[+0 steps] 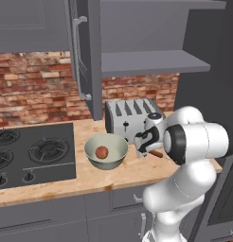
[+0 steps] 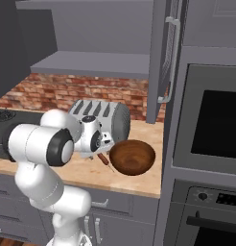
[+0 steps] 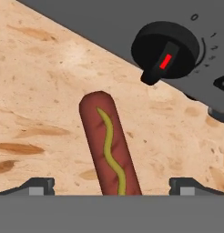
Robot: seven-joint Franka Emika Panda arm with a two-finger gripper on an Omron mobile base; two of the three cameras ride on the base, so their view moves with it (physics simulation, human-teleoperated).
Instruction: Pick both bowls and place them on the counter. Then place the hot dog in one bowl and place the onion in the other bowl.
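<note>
- Right now your gripper is wide open, its two tips standing on either side of the hot dog, which lies flat on the bench
- You have the onion sitting in the pale bowl beside the stove
- Your brown bowl sits on the bench near the toaster

**Kitchen surroundings: fixtures and finishes**

Red brick backsplash runs behind the worktop. Grey wall cabinets above; one cabinet door stands open, exposing a grey shelf. A black stove top sits at the left end. A silver toaster stands against the back edge. A built-in oven occupies the tall right-hand unit. Grey base cabinets below. Lighting is even.
</note>
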